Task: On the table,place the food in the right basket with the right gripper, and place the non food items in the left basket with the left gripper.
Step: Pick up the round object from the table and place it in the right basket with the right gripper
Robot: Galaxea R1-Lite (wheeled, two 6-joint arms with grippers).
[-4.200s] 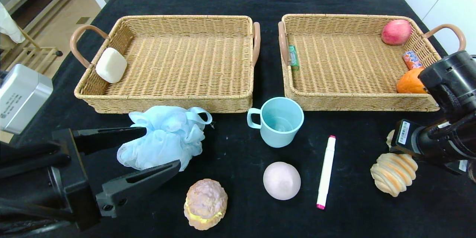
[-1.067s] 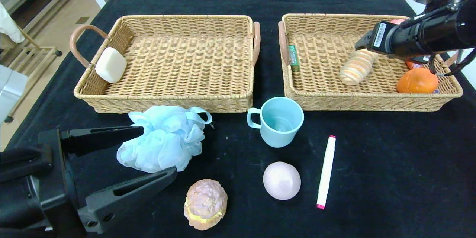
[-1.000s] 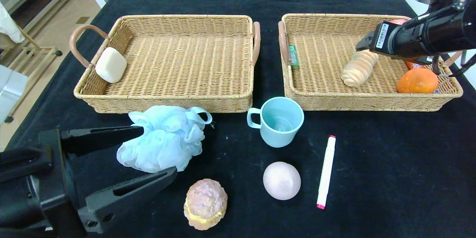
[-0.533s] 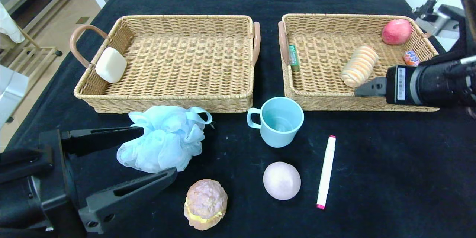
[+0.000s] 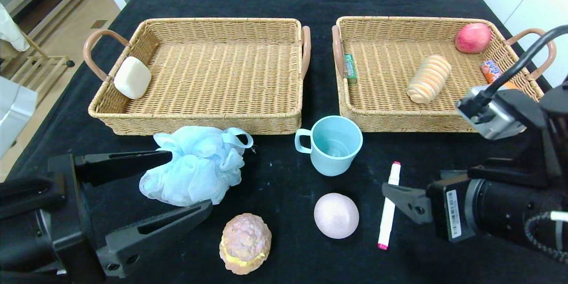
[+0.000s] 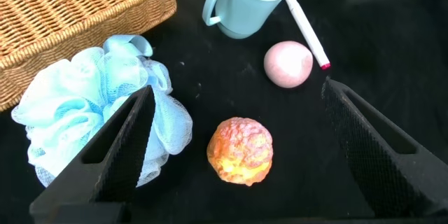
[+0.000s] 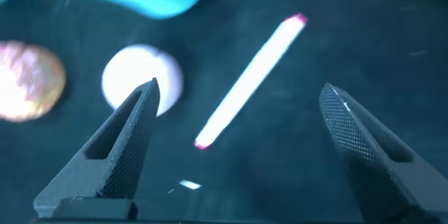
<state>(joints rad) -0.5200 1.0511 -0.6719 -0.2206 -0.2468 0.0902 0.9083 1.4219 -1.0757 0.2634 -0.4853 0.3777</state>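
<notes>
1. My right hand [image 7: 238, 147] hangs with fingers wide apart and empty, low over the counter [image 5: 443, 151], above the white marker [image 5: 389, 204].
2. The striped bread roll [image 5: 428, 79] lies in the right basket [image 5: 426, 120] with the apple [image 5: 473, 37].
3. My left hand [image 5: 177, 182] is spread apart in the air, high over the counter.
4. The cream puff [image 5: 245, 243], pale ball [image 5: 336, 215] and blue mug [image 5: 330, 144] sit on the counter; the soap [image 5: 132, 77] rests in the left basket [image 5: 199, 122].
</notes>
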